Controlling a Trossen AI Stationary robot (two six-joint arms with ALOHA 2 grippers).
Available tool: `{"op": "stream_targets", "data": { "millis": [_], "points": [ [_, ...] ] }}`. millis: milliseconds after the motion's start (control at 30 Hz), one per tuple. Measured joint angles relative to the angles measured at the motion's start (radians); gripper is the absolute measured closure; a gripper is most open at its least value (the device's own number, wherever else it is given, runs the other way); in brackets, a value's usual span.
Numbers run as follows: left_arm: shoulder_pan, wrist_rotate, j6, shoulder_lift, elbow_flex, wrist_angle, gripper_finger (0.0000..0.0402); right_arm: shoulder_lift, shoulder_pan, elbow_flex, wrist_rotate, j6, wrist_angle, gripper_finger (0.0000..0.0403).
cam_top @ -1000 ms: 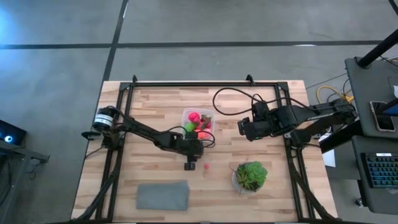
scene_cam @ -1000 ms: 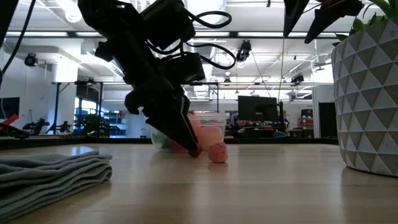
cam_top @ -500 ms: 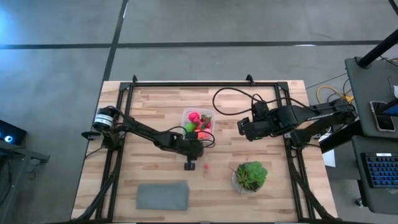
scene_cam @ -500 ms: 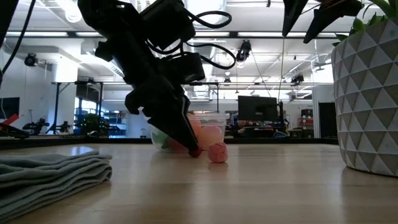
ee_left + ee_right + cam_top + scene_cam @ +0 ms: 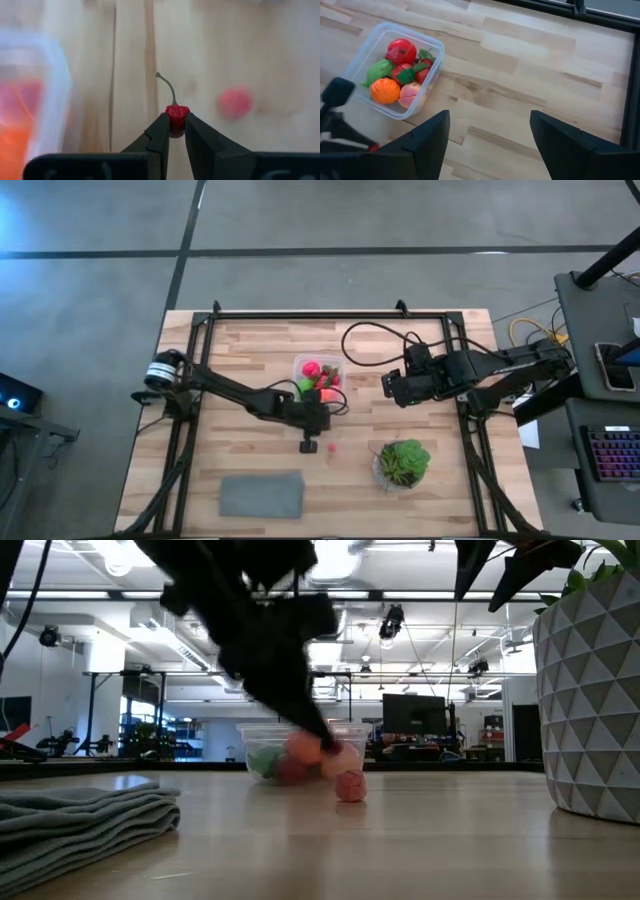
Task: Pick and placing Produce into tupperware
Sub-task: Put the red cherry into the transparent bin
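Observation:
My left gripper (image 5: 309, 444) hovers over the table's middle, just near of the tupperware (image 5: 320, 380), shut on a tiny red fruit with a thin green stem (image 5: 167, 87). A second small red fruit (image 5: 331, 448) lies on the wood right of it, also seen in the low view (image 5: 349, 785). The clear tupperware (image 5: 395, 70) rests on its base and holds red, lime-green, orange and pink-peach pieces plus small strawberries. My right gripper (image 5: 392, 387) waits open above the table's right part. My left gripper pinches the tiny red fruit by its round body (image 5: 177, 111) between its two fingertips (image 5: 163, 125). The fingers come from above, pointing down. The stem sticks out past the fingertips. The fruit is lifted clear of the table.
A folded grey cloth (image 5: 262, 494) lies near the near edge, left of centre. A leafy green plant in a white faceted pot (image 5: 402, 463) stands at the near right and fills the low view's right side (image 5: 590, 690). A black frame rail (image 5: 330, 314) borders the tabletop.
My left gripper, which stood with its fingertips down on the table beside the loose red fruit, has risen straight up with the tiny red fruit in its hold. The loose fruit has stayed where it lay.

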Motion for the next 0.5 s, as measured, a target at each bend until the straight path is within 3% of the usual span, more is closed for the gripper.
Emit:
{"op": "stream_targets", "data": {
  "millis": [167,367,500],
  "points": [
    [-0.005,-0.059,0.003,-0.087,0.044,0.006,0.0368,0.000,0.000,0.000,0.000,0.000,0.005,0.0136],
    [0.032,-0.268,0.005,-0.182,0.054,-0.044,0.0368,0.000,0.000,-0.002,0.005,-0.001,0.022,0.0138],
    [0.108,-0.283,-0.006,-0.182,0.049,-0.162,0.0368,0.014,0.000,-0.004,0.008,-0.066,0.069,0.0134]
  ]
}}
